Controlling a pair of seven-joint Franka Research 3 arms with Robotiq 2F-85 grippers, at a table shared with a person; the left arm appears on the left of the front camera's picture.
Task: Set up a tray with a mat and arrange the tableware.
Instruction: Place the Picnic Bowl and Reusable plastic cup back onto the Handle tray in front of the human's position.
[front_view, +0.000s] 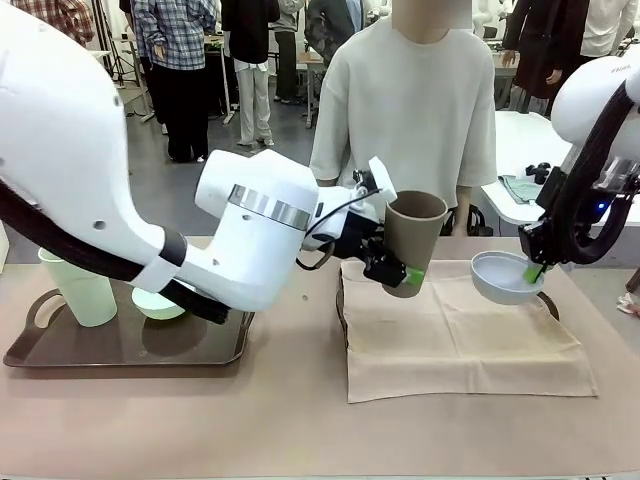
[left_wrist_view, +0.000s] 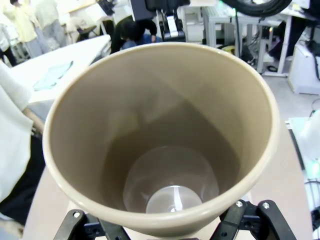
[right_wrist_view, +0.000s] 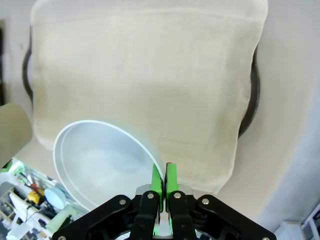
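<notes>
Tan-brown tall plastic cup (front_view: 413, 240) hangs tilted over the left edge of the beige cloth mat (front_view: 450, 340), grasped low on its wall by the left end effector (front_view: 397, 270). Right end effector (front_view: 533, 270) is clenched on the rim of the pale bluish-white round bowl (front_view: 503, 277), over the mat's far right. Risks: tilted cup topples on the soft cloth; thin rim pinch lets the bowl slip; arms are near each other and may clash.

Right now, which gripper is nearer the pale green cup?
Left. The left gripper, holding the tan cup, is right of the pale green cup; the right gripper even farther right.
</notes>
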